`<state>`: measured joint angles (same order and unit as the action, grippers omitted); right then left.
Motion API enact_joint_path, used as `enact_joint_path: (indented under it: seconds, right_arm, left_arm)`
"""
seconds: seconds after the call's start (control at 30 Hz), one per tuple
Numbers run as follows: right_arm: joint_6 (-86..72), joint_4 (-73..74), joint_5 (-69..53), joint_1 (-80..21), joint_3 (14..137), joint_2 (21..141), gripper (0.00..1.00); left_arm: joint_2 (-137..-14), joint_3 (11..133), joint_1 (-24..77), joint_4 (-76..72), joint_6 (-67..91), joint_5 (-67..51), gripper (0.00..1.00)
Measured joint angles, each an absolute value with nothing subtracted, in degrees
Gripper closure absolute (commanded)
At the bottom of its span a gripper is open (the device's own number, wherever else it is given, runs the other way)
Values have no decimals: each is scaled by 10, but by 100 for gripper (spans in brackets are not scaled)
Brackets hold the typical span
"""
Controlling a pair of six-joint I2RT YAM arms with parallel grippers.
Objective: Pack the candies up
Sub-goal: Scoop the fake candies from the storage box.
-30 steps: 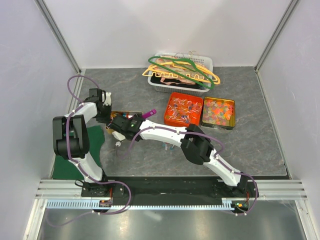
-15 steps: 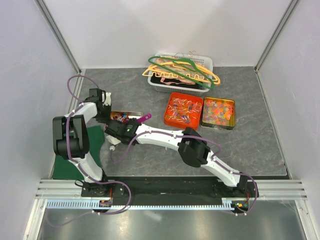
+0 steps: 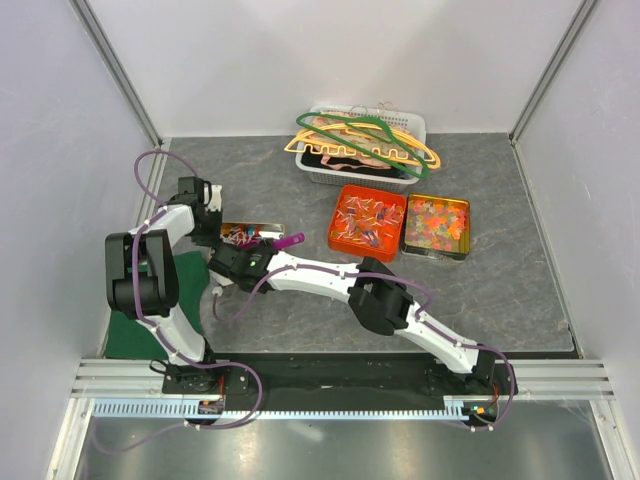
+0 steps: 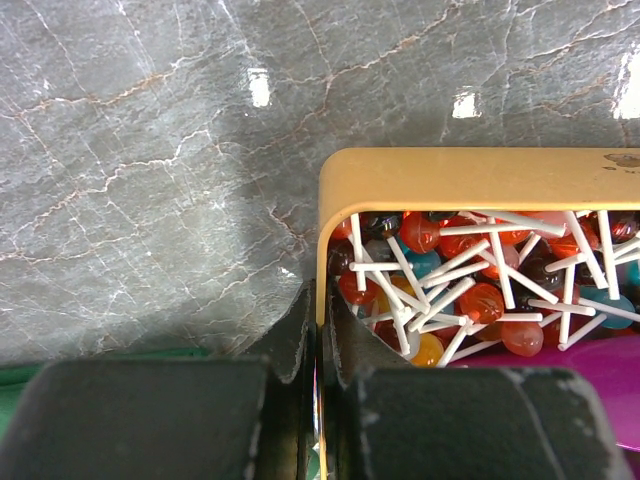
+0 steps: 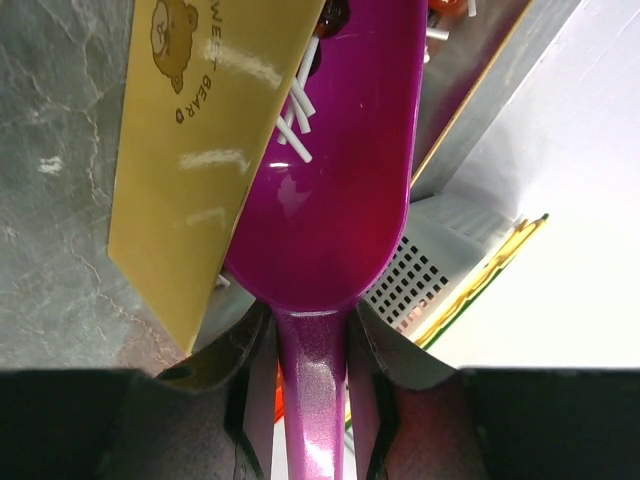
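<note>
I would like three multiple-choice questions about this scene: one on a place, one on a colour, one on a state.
1. Where does the white basket of hangers stand?
A) farther from the arms than the orange tray
B) beside the arm bases
C) on the green mat

2. What colour is the scoop?
A) yellow
B) purple
C) white

3. The left end effector is:
A) open above the table
B) shut on the tin
C) holding a hanger

Answers:
1 A: the top view shows the basket at the back wall, beyond the tray.
2 B: its bowl is plainly purple.
3 B: its fingers pinch the tin's gold wall.
</note>
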<state>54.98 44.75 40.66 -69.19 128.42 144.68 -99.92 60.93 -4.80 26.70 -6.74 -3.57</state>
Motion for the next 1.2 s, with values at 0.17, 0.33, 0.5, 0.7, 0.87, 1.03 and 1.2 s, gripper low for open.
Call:
enact_joint_path:
  seconds: [0.17,0.33,0.5,0.7,0.87,1.03,1.2]
  right_arm:
    - [524,448,397,-692,1293,1453,100]
    - [502,448,377,-692,1299,1453,100]
    - [477,447,364,-692,1299,1453,100]
    - [441,435,341,-691,1299,1453,100]
    - [417,425,328,-689,1301,1453,100]
    - [391,425,315,-684,1302,1452,100]
    - [368,416,295,-676,1304,1451,100]
  left_arm:
    - [-999,609,-48,267,-67,-35,98]
    - [-999,609,-49,268,-67,-35,98]
    - [-999,609,-52,269,-68,-34,98]
    - [-999,609,-52,269,-68,-32,98]
    - [-999,609,-52,269,-68,-32,98]
    - [-999,609,-52,269,-68,-31,98]
    - [-999,609,-52,269,-68,-31,98]
